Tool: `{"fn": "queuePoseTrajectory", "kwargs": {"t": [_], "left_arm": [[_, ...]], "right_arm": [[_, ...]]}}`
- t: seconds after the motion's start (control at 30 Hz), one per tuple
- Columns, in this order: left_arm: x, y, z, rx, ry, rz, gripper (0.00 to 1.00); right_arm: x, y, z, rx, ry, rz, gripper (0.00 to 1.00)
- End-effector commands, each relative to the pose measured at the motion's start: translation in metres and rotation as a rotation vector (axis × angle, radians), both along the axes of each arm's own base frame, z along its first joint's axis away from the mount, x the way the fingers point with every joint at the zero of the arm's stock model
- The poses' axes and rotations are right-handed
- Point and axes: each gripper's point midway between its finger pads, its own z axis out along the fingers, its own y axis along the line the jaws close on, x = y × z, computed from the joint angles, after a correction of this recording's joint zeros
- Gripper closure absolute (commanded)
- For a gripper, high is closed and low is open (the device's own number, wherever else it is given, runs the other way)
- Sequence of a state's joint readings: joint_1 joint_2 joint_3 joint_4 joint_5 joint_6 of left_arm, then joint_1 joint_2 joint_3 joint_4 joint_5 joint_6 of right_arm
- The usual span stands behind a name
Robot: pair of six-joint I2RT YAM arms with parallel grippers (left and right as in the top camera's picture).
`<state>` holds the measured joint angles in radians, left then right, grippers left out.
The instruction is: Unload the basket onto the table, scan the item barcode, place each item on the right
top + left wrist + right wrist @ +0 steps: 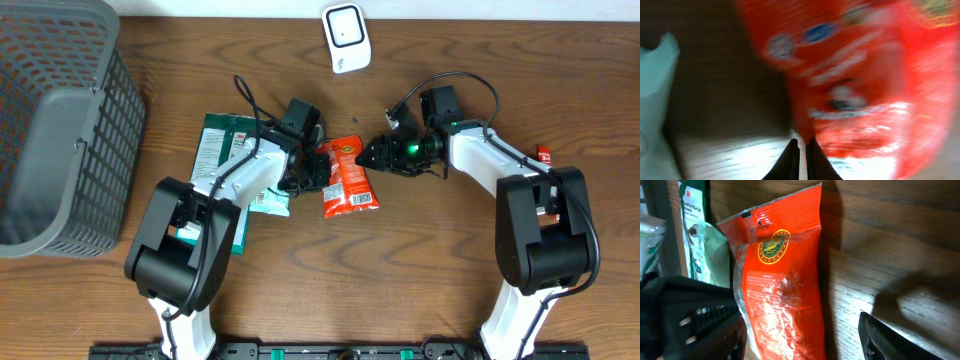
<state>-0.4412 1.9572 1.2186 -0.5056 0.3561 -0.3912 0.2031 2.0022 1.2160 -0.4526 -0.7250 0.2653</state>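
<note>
1. A grey basket [60, 130] is sitting at the far left of the table [420, 290], and it is playing no part in this step.
2. Green packets [213, 150] are lying just beside the left arm, partly under it.
3. The left gripper [801, 150] is reaching in at the left edge of the orange snack packet [348, 180]. Its jaws are pressing tight together. Nothing is showing between them, though the tips are sitting right at the packet's edge, so I cannot tell whether any film is being pinched.
4. The orange snack packet is lying flat at the centre of the table, between the two grippers. The white scanner [346, 38] is standing well apart from it at the far edge. A barcode is showing on the upper face.
5. The right gripper [372, 152] is hovering at the packet's upper right corner with its jaws spread wide, and it is gripping nothing.
6. By my judgement, the pick-up is in hand and the scan has not begun. The next move is calling for a firm grip on the packet, then lifting it and turning it until its barcode is facing the scanner.
</note>
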Motion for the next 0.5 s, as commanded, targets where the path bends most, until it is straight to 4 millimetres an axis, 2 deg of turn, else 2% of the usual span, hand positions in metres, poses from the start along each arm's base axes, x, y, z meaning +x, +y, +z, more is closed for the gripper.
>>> {"fn": "queuePoseTrajectory", "kwargs": {"t": [0.0,0.2,0.37,0.47], "left_arm": [[-0.008,0.017,-0.023,0.101,0.025,-0.002,0.91],[-0.004,0.019,-0.018,0.099,0.009,-0.008,0.91],[0.01,0.029,0.016,0.079,-0.036,0.027,0.91],[0.012,0.027,0.036,0.053,-0.069,0.037,0.91]], "right_arm": [[-0.011,0.013,-0.004,0.025,0.012,0.049,0.34],[-0.013,0.021,-0.004,0.026,-0.001,0.072,0.36],[-0.01,0.017,-0.004,0.023,-0.008,0.061,0.36],[-0.009,0.016,-0.006,0.012,-0.011,0.057,0.36]]}}
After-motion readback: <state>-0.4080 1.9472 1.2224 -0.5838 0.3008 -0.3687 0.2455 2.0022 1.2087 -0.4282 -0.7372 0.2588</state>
